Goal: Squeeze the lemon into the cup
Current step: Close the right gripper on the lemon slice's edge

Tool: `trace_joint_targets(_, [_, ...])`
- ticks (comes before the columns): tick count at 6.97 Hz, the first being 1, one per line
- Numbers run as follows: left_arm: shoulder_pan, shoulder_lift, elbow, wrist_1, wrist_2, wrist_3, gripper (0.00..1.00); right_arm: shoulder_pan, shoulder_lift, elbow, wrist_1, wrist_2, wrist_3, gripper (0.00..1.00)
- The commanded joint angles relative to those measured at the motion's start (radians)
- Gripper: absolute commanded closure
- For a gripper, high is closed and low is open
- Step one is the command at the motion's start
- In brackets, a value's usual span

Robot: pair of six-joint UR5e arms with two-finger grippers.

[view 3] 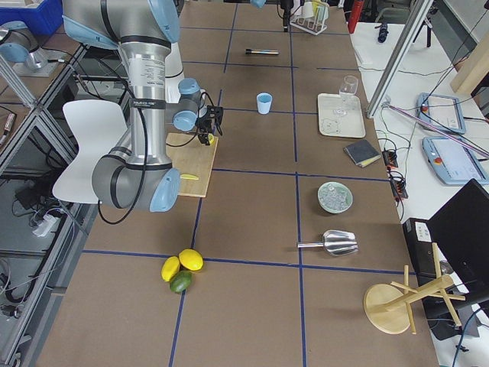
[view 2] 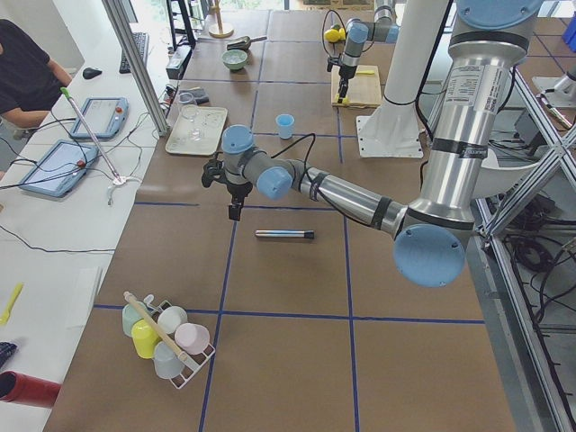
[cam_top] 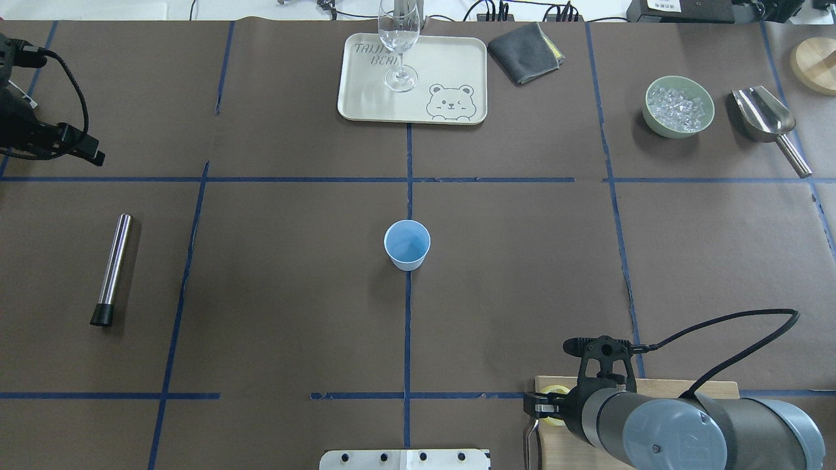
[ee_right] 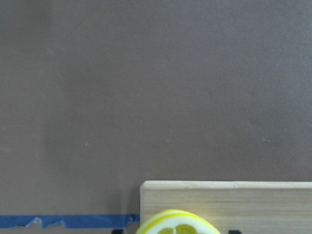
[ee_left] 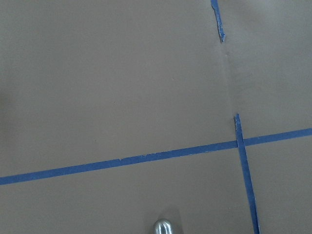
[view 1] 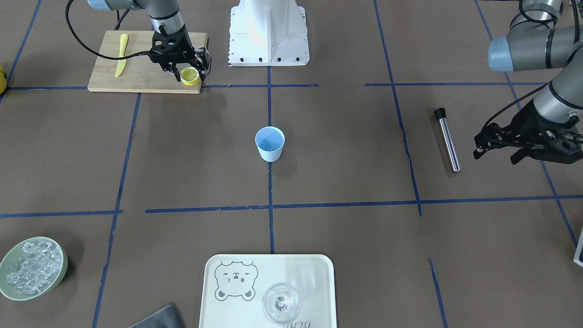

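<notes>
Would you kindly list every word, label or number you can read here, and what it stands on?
"TAIJI" above "BEA": printed on the cream tray, by a bear drawing; the wine glass covers what follows, and the first word is not sharp.
Print on the left arm's upper link: too small to read.

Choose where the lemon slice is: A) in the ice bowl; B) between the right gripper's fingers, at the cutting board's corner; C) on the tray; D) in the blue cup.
B: the fingers of the right gripper flank the lemon slice at the cutting board corner.
</notes>
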Motion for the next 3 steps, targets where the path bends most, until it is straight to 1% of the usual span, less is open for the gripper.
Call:
trace_joint_targets(1, [0.0, 0.0, -0.001, 0.0, -0.001, -0.001, 0.0, 0.006, -0.004, 0.004, 0.0, 0.0, 0.0, 0.38])
trace_joint_targets(2, [0.0, 0.0, -0.001, 0.0, -0.001, -0.001, 0.0, 0.01, -0.006, 0.004, 0.0, 0.002, 0.0, 0.4])
trace_joint_targets(3, [0.0, 0.0, -0.001, 0.0, -0.001, -0.003, 0.0, 0.016, -0.007, 0.005, 0.0, 0.002, 0.0, 0.41])
